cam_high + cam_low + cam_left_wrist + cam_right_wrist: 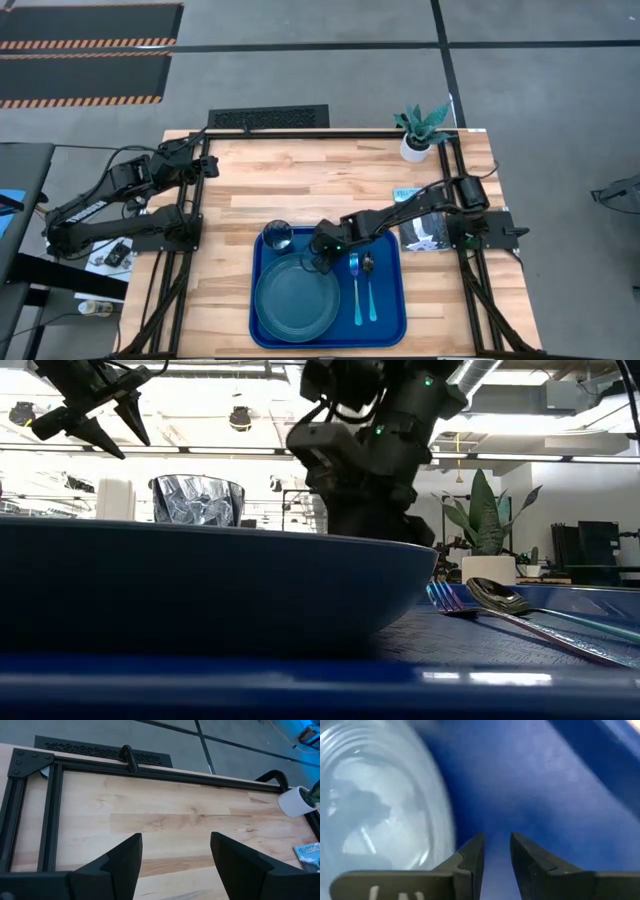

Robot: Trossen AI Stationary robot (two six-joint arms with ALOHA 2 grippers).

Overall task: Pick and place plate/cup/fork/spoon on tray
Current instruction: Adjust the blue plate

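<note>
The blue tray lies at the table's near middle. On it rest the teal plate at the near left, the clear cup upright in the far left corner, and the fork and spoon side by side on the right. My right gripper hovers low over the tray at the plate's far right edge, its fingers only narrowly apart and empty; the cup shows beside it. My left gripper is open and empty over the table's far left.
A white pot with a green plant stands at the far right corner. A booklet lies right of the tray. Black frame rails run along the table's left, right and far sides. Bare wood lies left of the tray.
</note>
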